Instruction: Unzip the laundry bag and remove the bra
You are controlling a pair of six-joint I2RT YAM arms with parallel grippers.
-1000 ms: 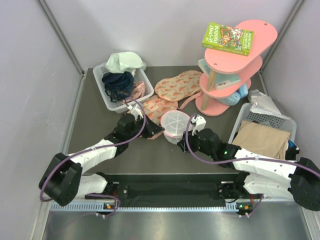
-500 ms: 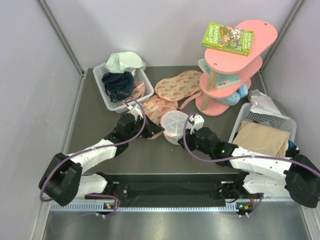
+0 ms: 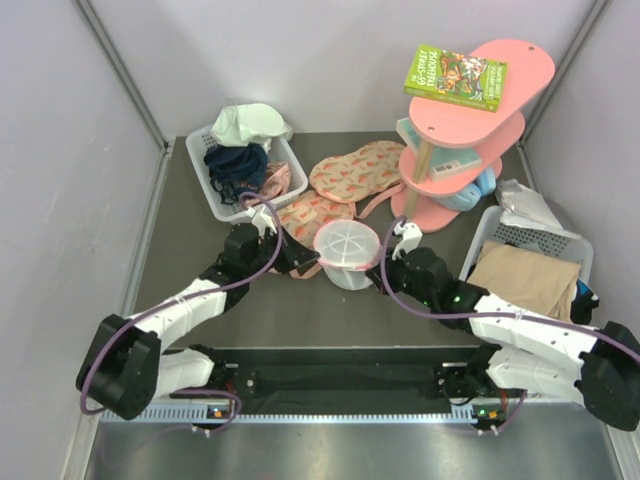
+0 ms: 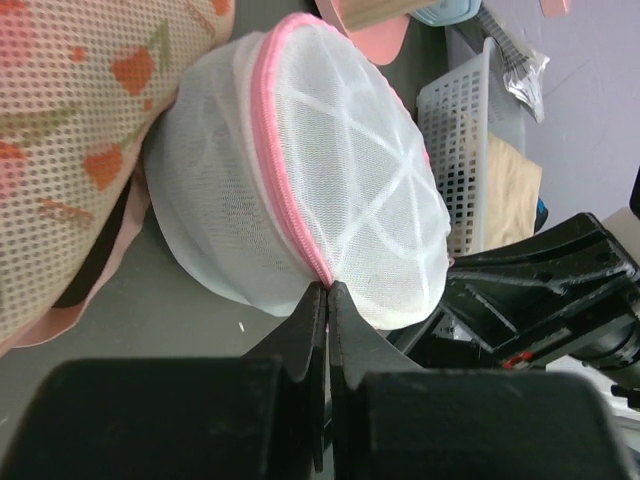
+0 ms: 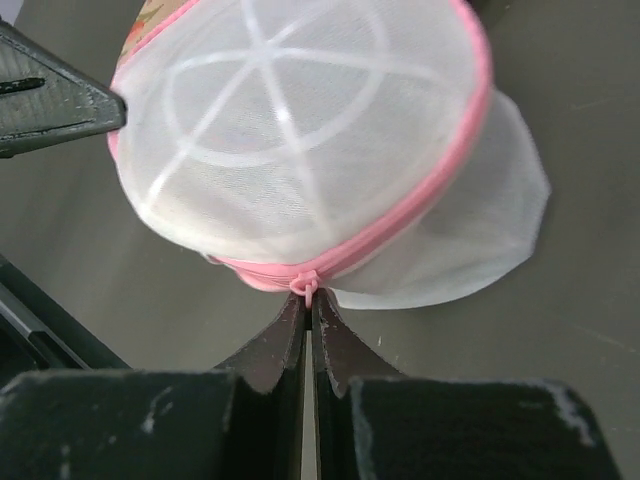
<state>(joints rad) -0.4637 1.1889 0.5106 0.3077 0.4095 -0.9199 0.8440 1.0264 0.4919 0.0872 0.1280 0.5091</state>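
The bag (image 3: pixel 347 247) sat near the middle of the bench (image 3: pixel 180 260), between the two claws, with its ribbed dome face turned up. Its far side touched a fruit-print cloth (image 3: pixel 318 213). The pink zip (image 5: pixel 430 190) ran shut round the rim wherever the wrist views showed it. We could not make out the bra through the white mesh.

The left claw (image 4: pixel 327 290) was closed, its black fingers pressed tip to tip with no gap. It pinched the zip trim at the bag's left edge. The right claw (image 5: pixel 308 300) was closed as well, tips together on the small pink zip pull (image 5: pixel 305 286) that hung from the trim on the opposite side. Both arms lay low over the bench and reached in toward the bag from either side. We could not tell whether the bag's underside rested on the bench or hung just clear of it.

A white basket (image 3: pixel 200 168) at the far left held a navy garment (image 3: pixel 235 168) and a pale cloth (image 3: pixel 250 122). A pink shelf (image 3: pixel 470 130) stood at the far right with a green book (image 3: pixel 456 77) on its top tier. A second basket (image 3: pixel 520 237) near the right arm held a tan cloth (image 3: pixel 525 280).
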